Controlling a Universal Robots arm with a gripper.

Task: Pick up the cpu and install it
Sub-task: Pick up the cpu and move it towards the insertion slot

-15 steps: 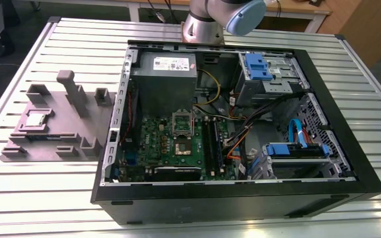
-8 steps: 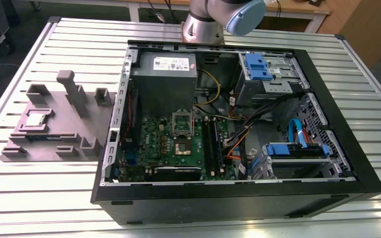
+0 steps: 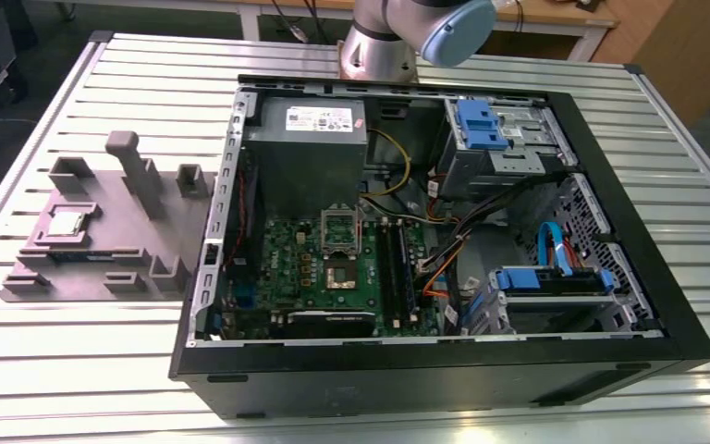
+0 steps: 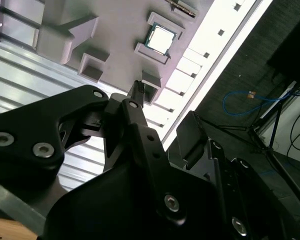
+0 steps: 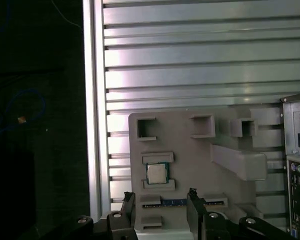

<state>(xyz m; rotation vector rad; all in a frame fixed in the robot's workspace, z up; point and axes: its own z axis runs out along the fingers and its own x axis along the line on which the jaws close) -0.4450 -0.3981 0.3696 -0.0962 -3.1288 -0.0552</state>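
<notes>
A ribbed table (image 3: 145, 83) of pale metal slats carries an open black computer case (image 3: 429, 365), lying on its side with its inside showing. To the exterior view's left of the case, a flat, matte grey plastic fixture (image 3: 115, 236) with blocky posts, ledges and square pockets rests on the slats.

The cpu (image 3: 69, 222) lies flat in a shallow recess of this fixture, well apart from the case. It is a small square chip with a smooth, shiny silver top and a thin darker rim. In the first wrist view the cpu (image 5: 156, 173) sits between two short raised grey bars, one along each of two opposite edges.

The end effector (image 5: 160, 202) is built of black, angular metal links with round silver bolt heads. Its two narrow fingers (image 5: 128, 207) stand apart and hold nothing. The grey fixture shows in the gap between them, and the cpu lies well below the fingertips, not touching them.

Inside the case, a green motherboard (image 3: 293, 268) lies flat, dense with small parts and long black slots. Beside it are a plain grey metal power supply box (image 3: 312, 148), blue plastic drive brackets (image 3: 479, 125), and loose yellow, orange and black cables. The silver column of the arm (image 3: 386, 42) rises from the table on the far side of the case.
</notes>
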